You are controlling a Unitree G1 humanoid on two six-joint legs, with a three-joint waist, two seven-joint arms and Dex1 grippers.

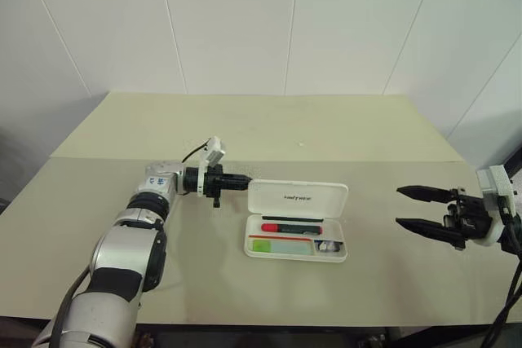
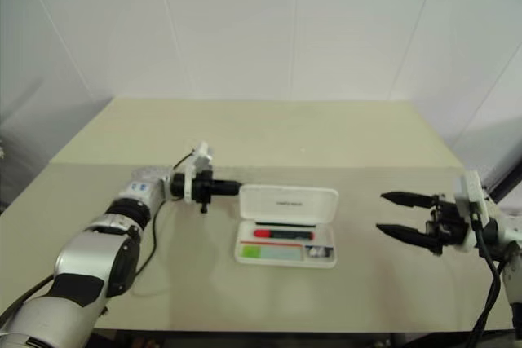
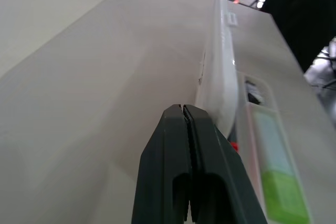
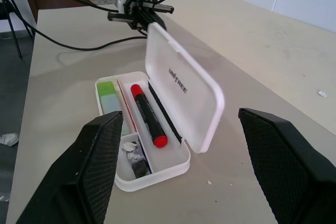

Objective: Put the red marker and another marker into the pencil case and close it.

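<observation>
Closing stage of the task. Left to right across the desk [image 1: 342,132]: the left gripper [image 1: 245,182], its jaws pressed fully together and holding nothing, points level toward the right with its tip at the upper left corner of the raised lid [image 4: 184,90]. Whether the tip touches the lid or sits just behind it cannot be told.

The pencil case [image 1: 295,248] lies near the middle of the desk, toward the front edge, its hinged lid standing up at the far side of the tray. Inside the tray lie the red marker [image 4: 148,115], in the long slot next to the lid, and the green marker [image 4: 107,90], in the slot on the near side. A small compartment at the tray's right end holds small dark and pale pieces [image 4: 134,157].

The right gripper [image 1: 424,209] hovers well apart from the case, near the right edge of the desk, jaws spread wide and empty, pointing toward the case.

Judgement: both markers appear stowed, so only the closing is left. The next move calls for pushing the lid forward and down over the tray until it shuts, without shoving the light case along the desk.
</observation>
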